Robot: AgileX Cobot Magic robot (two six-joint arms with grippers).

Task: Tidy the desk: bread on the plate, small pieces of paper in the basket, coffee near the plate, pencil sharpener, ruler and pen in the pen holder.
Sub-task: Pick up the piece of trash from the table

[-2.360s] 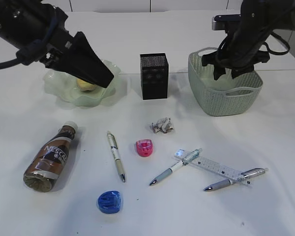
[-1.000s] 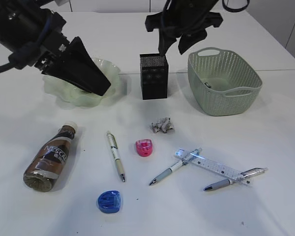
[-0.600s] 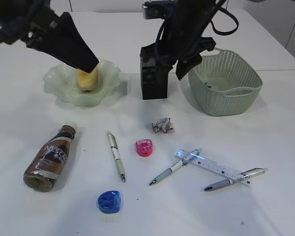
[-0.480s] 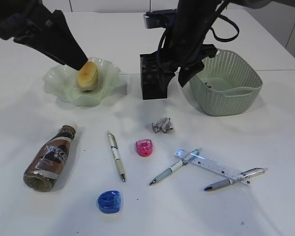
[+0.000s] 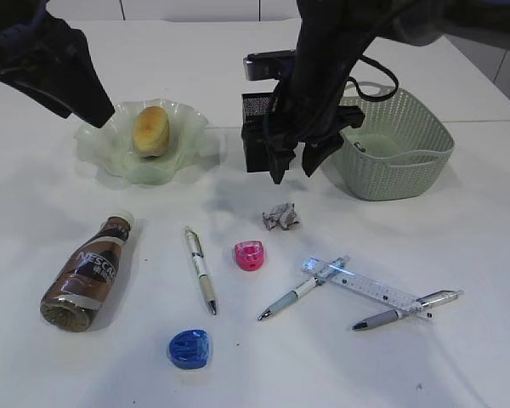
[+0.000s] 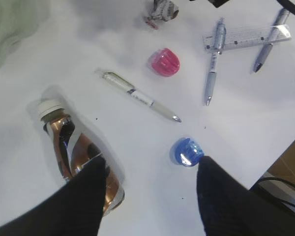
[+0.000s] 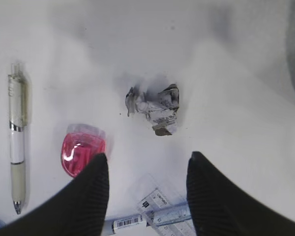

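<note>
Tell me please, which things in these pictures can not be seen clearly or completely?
- Pen holder: exterior view, mostly covered by the right arm and its pincer.
- Inside of the basket: exterior view, near wall hides the bottom; contents cannot be told.
- Left pincer: exterior view, cut off by the top left edge.
- Ruler: right wrist view, blurred and cut by the bottom edge.
- Coffee: left wrist view, lower part behind a finger.
</note>
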